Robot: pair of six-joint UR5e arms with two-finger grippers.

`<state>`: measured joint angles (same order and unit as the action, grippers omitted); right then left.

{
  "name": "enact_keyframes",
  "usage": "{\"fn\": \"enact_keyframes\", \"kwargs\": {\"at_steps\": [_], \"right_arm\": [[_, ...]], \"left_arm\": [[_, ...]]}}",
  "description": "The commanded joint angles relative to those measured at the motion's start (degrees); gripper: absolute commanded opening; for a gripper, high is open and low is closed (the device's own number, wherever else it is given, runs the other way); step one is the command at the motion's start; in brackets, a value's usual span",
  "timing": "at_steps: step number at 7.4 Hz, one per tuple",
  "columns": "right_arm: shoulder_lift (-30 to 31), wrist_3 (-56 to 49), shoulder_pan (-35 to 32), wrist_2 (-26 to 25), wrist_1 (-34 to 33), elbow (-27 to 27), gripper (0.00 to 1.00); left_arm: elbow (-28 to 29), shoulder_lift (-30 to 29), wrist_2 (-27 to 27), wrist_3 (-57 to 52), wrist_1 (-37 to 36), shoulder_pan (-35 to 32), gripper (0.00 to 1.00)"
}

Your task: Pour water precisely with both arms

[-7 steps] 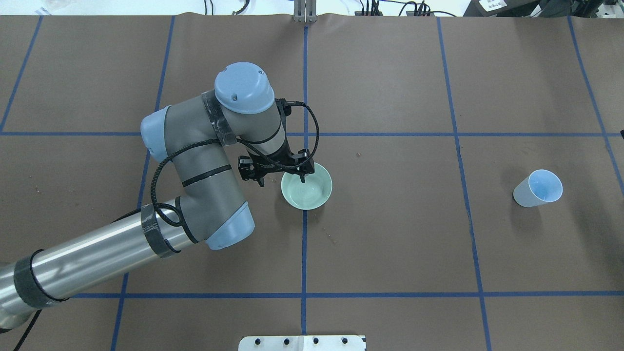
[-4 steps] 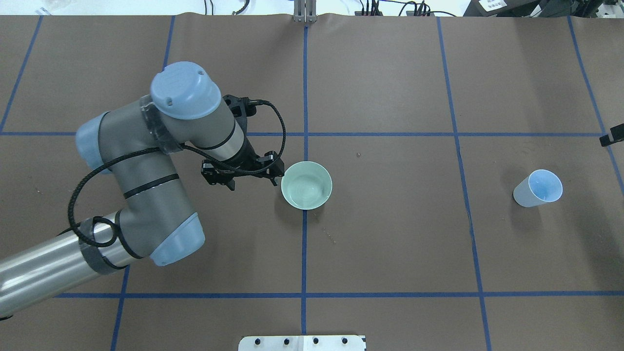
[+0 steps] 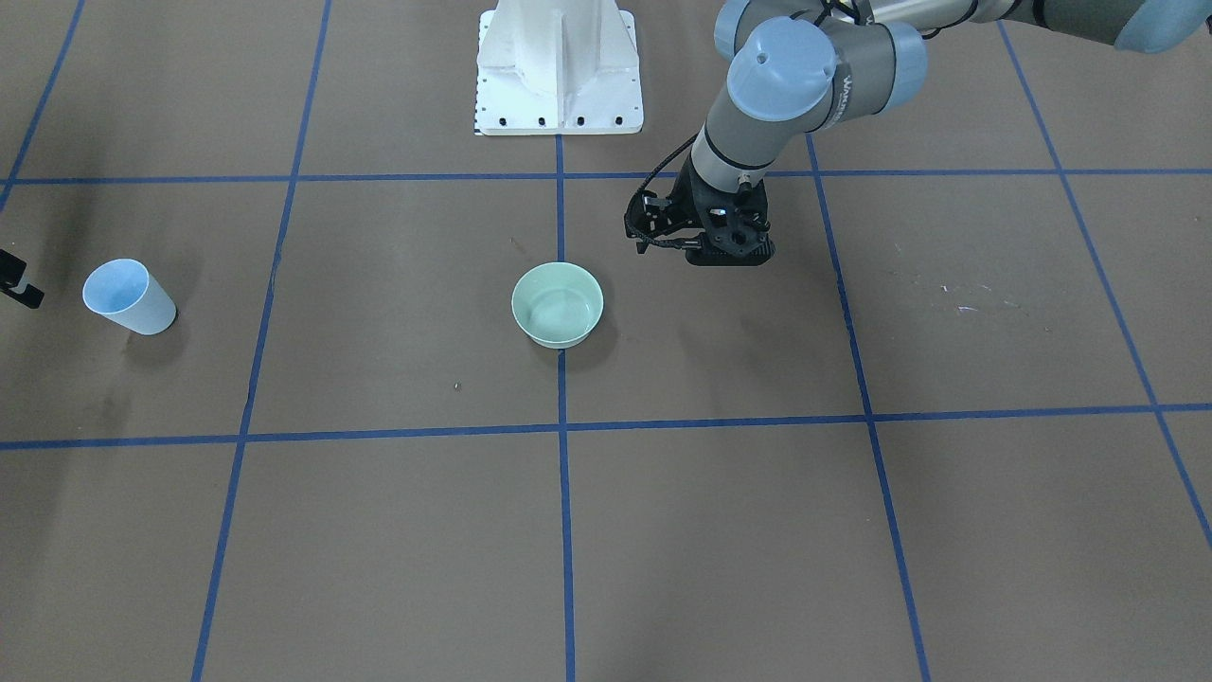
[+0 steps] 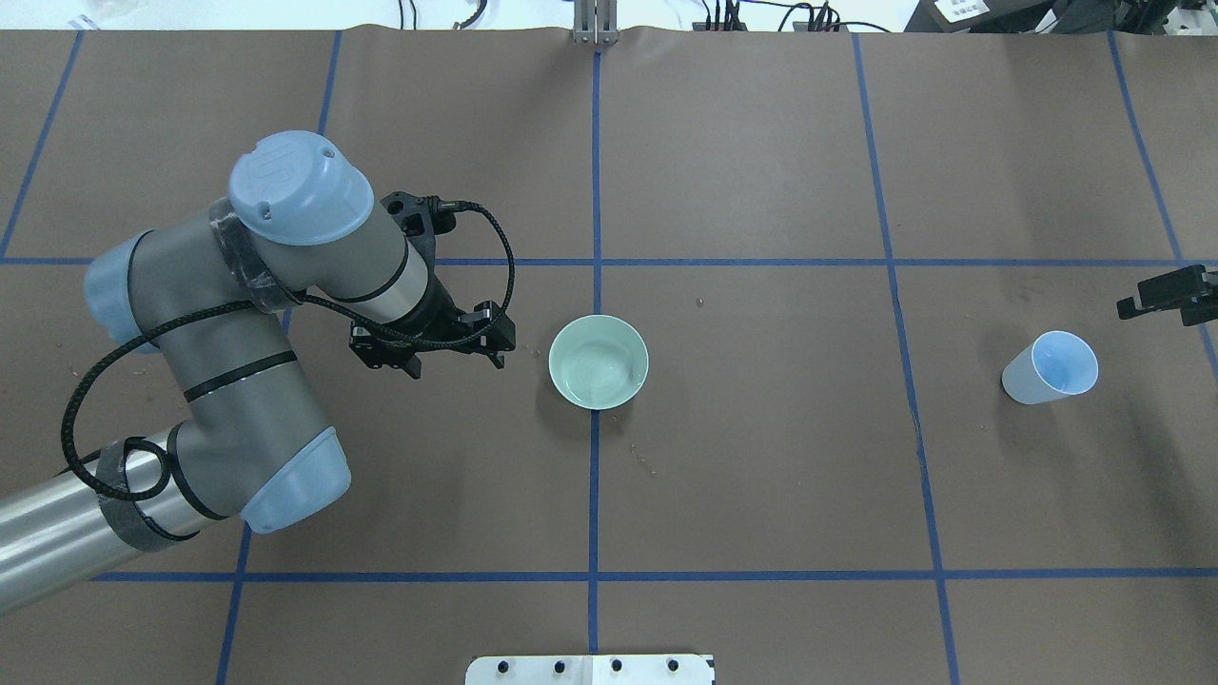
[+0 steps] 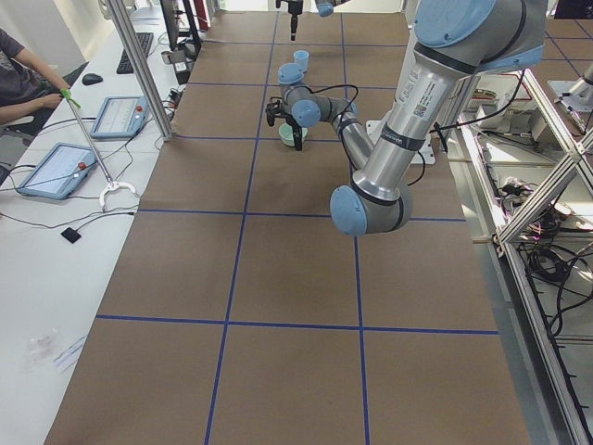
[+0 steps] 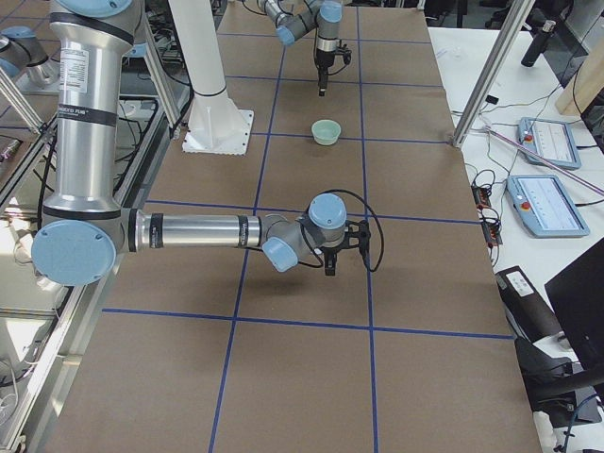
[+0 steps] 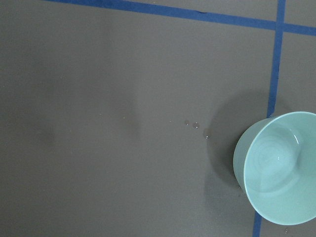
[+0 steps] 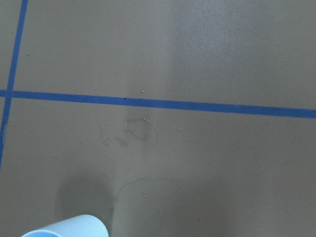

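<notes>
A pale green bowl (image 4: 599, 362) (image 3: 558, 303) stands upright at the table's middle. In the left wrist view a faint white glint of water (image 7: 278, 159) shows at the bottom of the bowl (image 7: 279, 173). My left gripper (image 4: 457, 363) (image 3: 701, 248) hovers just left of the bowl, apart from it, open and holding nothing. A pale blue cup (image 4: 1050, 367) (image 3: 128, 296) stands far right. My right gripper (image 4: 1166, 295) pokes in at the right edge, beyond the cup; whether it is open or shut does not show. Only part of the cup shows in the right wrist view.
Blue tape lines (image 4: 596, 190) grid the brown table cover. A few droplets (image 7: 196, 125) lie on the cover beside the bowl. The white pedestal (image 3: 559, 66) stands at the robot's side. A person (image 5: 23, 74) and tablets (image 5: 56, 167) are at a side desk.
My left gripper has drawn back to the left, off the bowl's rim, and now stands clear of it. The right gripper has come into view at the right edge near the cup.
</notes>
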<state>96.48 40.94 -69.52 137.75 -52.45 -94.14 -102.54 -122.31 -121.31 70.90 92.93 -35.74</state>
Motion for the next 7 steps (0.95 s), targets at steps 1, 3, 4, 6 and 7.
{"fn": "enact_keyframes", "kwargs": {"at_steps": [1,3,4,6,7], "right_arm": [[0.72,1.34,0.09,0.06,4.42,0.01,0.98],[1.52,3.17,0.18,0.24,8.07,0.36,0.99],[1.17,5.8,0.18,-0.03,7.98,1.49,0.99],[0.73,15.42,0.53,-0.29,7.8,3.08,0.98],[0.03,19.14,0.79,-0.29,5.71,3.52,0.98]], "left_arm": [[-0.03,0.23,0.11,0.2,-0.03,-0.03,0.99],[-0.03,0.32,0.37,0.2,-0.03,-0.12,0.99],[-0.03,0.4,0.38,0.2,-0.03,-0.12,0.99],[-0.11,0.49,0.81,0.2,0.06,-0.12,0.99],[-1.16,2.41,2.99,0.2,0.06,-0.2,0.99]]}}
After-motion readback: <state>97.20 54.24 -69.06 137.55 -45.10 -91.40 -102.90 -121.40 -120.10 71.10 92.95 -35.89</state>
